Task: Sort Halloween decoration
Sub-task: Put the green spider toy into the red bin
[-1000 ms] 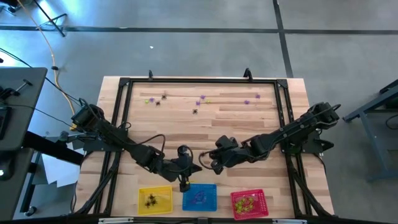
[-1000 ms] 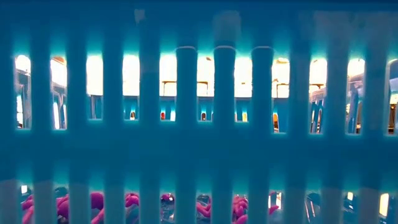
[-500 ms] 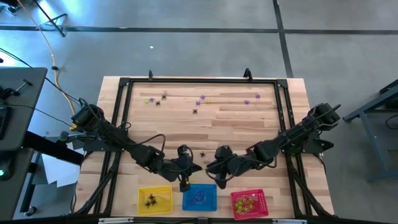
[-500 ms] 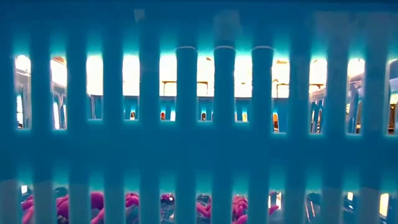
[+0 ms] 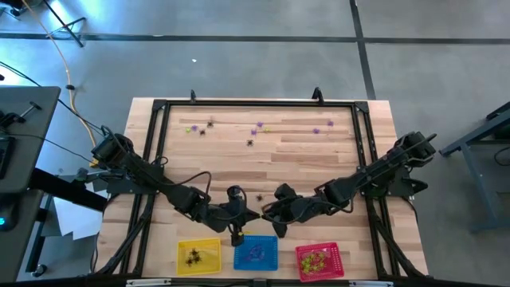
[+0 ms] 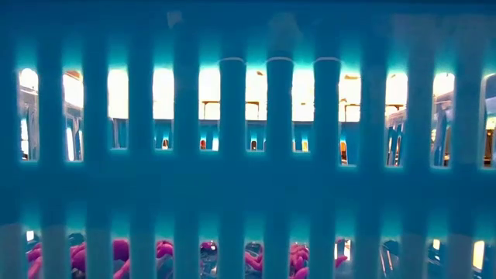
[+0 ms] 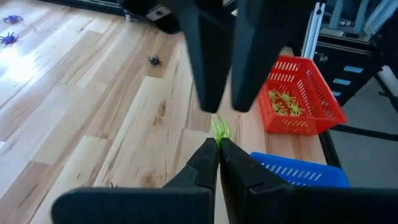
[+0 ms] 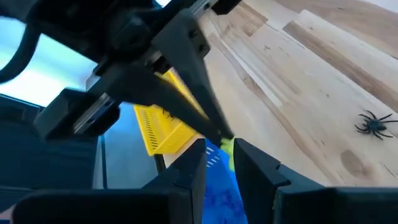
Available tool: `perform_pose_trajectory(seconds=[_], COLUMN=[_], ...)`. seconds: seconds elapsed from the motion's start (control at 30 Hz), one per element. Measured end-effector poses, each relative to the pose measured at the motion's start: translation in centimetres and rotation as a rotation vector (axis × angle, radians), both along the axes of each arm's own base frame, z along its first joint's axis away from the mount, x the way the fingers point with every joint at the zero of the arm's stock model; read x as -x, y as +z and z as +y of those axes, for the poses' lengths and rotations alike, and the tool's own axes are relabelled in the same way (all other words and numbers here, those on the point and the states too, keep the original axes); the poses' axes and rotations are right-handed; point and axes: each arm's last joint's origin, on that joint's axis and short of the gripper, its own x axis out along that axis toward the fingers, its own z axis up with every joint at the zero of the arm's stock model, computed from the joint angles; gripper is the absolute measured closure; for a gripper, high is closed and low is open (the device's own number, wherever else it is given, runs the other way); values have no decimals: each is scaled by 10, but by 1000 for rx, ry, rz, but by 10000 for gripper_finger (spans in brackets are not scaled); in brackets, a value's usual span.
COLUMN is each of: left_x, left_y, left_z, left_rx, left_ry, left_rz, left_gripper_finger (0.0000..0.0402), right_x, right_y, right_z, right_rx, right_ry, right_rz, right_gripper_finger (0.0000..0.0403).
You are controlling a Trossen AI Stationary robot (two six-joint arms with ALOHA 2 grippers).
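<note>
Along the near edge of the table point(image 5: 319, 159) stand three mesh baskets. The yellow basket point(image 5: 198, 255) holds black trinkets, the blue basket point(image 5: 256, 252) holds purple ones, seen as purple shapes through its slats in the low view, and the red basket point(image 5: 319, 261) holds yellow-green ones.

Just beyond the blue basket the two grippers meet tip to tip. The left gripper point(image 7: 218, 149) is closed, its fingertips pinching a yellow-green trinket point(image 7: 219, 128). The right gripper point(image 8: 219, 152) faces it from the opposite side, its fingers parted and set on either side of that same yellow-green trinket point(image 8: 226, 147). Whether the right fingers press on the piece cannot be told. In the high view both grippers sit over bare wood between the yellow and red baskets, the left gripper point(image 5: 236, 231) close beside the right gripper point(image 5: 260, 229).

A single black trinket point(image 5: 259, 196) lies on the wood a little farther in, near the arms.

Toward the far side of the table lie the remaining scattered trinkets: a yellow-green and black group point(image 5: 199, 126) at far left, a purple one with others near the middle point(image 5: 256, 131), and two purple ones point(image 5: 317, 130) toward far right.
</note>
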Motion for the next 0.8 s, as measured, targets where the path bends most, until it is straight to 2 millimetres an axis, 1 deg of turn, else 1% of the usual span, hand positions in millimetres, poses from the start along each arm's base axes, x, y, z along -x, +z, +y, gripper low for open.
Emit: perform_pose_trajectory(seconds=[0.3,0.5,0.8], left_x=[-1,-4,-7], left_y=[1,2,2], left_z=[0,5,11], left_rx=[-1,-15,-16], left_ry=[-3,4,20], left_rz=[-12,-15,-16], left_gripper_finger=[401,402,402], right_x=[-2,-4,-4], right_y=[-4,-3,-4], right_z=[-10,-14,-14], right_rx=[34,34,20], right_ry=[-20,-35,-14], right_rz=[38,39,44], right_gripper_finger=[324,324,324])
